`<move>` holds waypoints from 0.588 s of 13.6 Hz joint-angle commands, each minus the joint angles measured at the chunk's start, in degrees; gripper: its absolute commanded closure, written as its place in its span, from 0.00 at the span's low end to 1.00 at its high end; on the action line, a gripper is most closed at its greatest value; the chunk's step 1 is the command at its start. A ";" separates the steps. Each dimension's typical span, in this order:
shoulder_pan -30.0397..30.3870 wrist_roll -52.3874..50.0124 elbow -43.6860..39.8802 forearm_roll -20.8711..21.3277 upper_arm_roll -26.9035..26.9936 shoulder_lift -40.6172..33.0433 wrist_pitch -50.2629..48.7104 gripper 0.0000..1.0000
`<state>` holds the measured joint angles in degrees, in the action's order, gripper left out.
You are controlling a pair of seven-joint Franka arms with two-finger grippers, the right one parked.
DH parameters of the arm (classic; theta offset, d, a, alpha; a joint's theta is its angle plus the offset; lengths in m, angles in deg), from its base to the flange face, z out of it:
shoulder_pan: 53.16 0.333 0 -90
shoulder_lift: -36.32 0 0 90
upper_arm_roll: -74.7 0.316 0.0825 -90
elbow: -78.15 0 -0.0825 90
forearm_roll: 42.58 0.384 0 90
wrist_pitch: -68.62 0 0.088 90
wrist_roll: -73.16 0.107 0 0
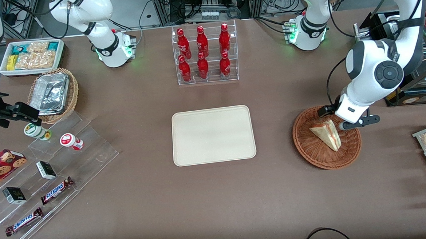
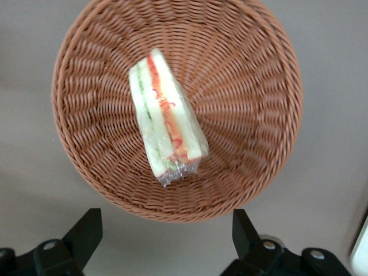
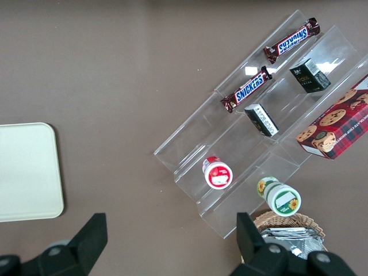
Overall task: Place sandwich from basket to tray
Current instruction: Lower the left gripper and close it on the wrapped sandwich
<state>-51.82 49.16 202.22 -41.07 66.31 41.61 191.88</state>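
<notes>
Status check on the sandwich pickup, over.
Gripper open, above the basket. Sandwich lying in basket, not gripped. Tray bare, nothing in the way.

Gripper [image 1: 339, 122] over sandwich [image 1: 326, 134] in basket [image 1: 309, 151], tray [image 1: 213, 134] bare.

I see the brown table [image 1: 217, 203] carrying the cream tray [image 1: 214, 135] at the centre of the frame. A clear rack of red bottles [image 1: 206, 54] stands above it at the top. The reddish wicker basket [image 1: 317, 154] sits toward the working arm's end, with my gripper [image 2: 165, 217] hanging over it, fingers spread. Toward the parked arm's end lie clear stepped shelves [image 1: 91, 155], a tan basket [image 1: 72, 94] and a white snack box [image 1: 60, 51].
</notes>
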 commanded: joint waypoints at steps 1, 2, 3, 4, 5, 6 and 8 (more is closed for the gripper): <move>0.94 -10.16 0.03 0.24 0.47 0.86 2.59 0.00; 1.73 -12.80 0.03 -0.28 1.17 0.86 3.73 0.00; 1.83 -15.09 0.38 -0.38 1.27 1.03 5.57 0.00; 1.83 -18.33 0.38 -0.38 1.36 2.16 7.50 0.00; 1.83 -23.32 0.38 0.15 1.44 3.31 9.43 0.00; 1.83 -25.72 0.38 0.32 1.44 4.28 11.02 0.00; 1.83 -26.89 0.12 0.33 1.44 5.60 11.65 0.00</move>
<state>-50.24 25.24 202.43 -41.20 68.10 45.91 201.96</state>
